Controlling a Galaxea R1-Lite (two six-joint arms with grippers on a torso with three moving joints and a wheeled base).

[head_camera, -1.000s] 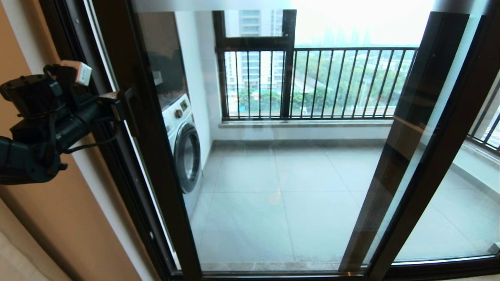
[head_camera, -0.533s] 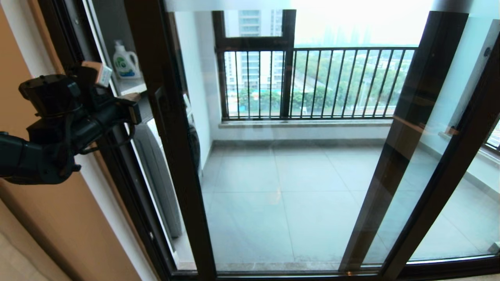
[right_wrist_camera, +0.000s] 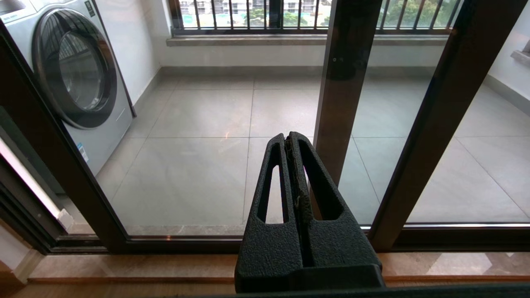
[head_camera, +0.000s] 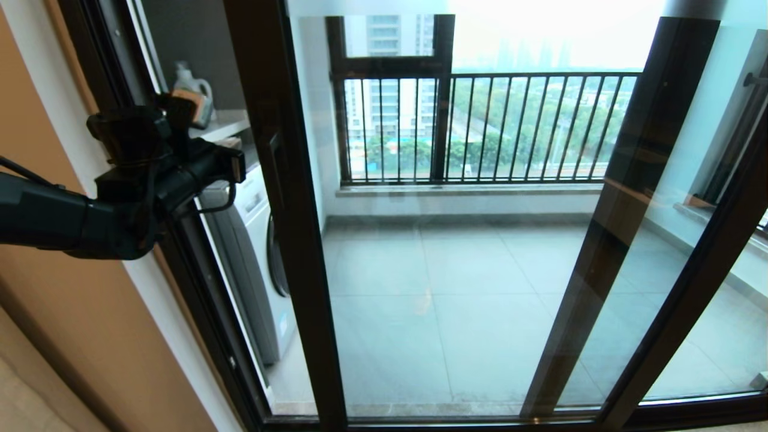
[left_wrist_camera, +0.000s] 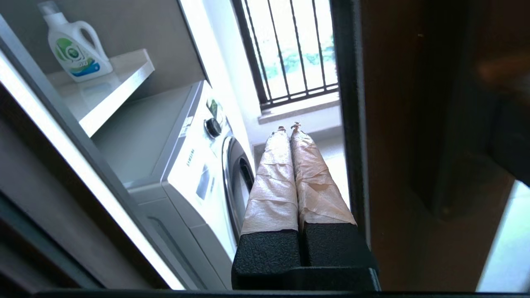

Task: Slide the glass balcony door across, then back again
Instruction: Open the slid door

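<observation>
Balcony doorway: dark-framed glass balcony door (head_camera: 282,198) ajar

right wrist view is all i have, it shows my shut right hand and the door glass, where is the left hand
Observer: The left hand is shut, its taped fingers lying along the edge post of the glass balcony door, in the opening.
Operator: is it on the bar handle
Observer: No, the bar handle is on the post's face; the hand holds nothing.
Operator: anything there i can't see
Observer: A detergent bottle on a shelf.
</observation>
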